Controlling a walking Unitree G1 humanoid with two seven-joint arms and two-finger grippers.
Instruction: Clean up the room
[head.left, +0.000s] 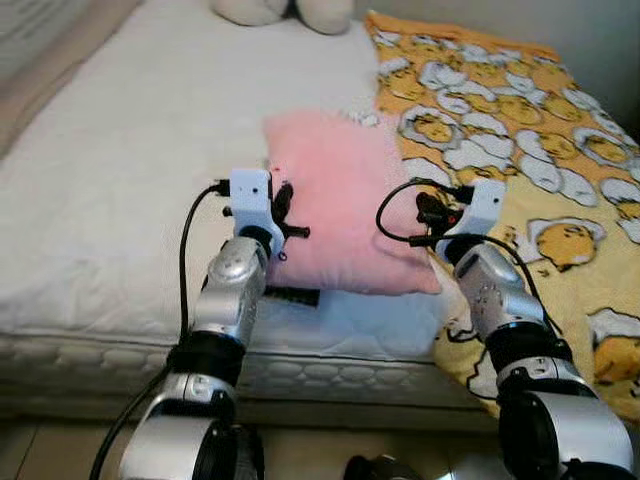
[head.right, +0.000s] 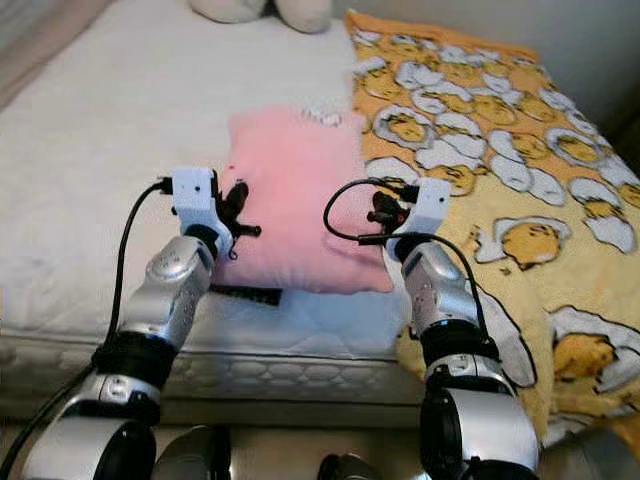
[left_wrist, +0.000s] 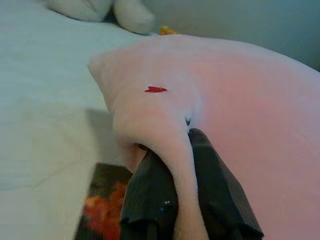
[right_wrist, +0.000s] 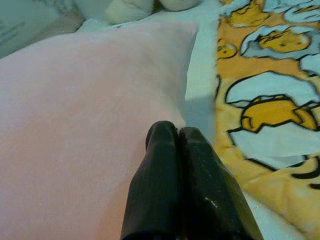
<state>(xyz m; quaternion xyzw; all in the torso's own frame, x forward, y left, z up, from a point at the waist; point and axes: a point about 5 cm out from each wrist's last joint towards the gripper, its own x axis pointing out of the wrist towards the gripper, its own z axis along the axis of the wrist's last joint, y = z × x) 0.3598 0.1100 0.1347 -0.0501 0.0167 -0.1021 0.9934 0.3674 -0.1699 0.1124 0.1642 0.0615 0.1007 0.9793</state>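
A soft, square pink plush pillow (head.left: 335, 205) with a fuzzy nap and a tiny red mark is held just above the front part of the white quilted mattress (head.left: 110, 180), with the yellow cartoon-egg fleece blanket (head.left: 520, 140) at its 3 o'clock. The left end effector (left_wrist: 182, 192) pinches a fold of the pillow's 9 o'clock edge between its ribbed black fingers. The right end effector (right_wrist: 179, 175) rests against the pillow's 3 o'clock edge, fingers pressed together.

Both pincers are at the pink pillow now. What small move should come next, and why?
Probably lift it slightly higher with both arms. The left pincer pinches a fold of the pink pillow; the right pincer, fingers together, presses its other side, and it is already off the bed.
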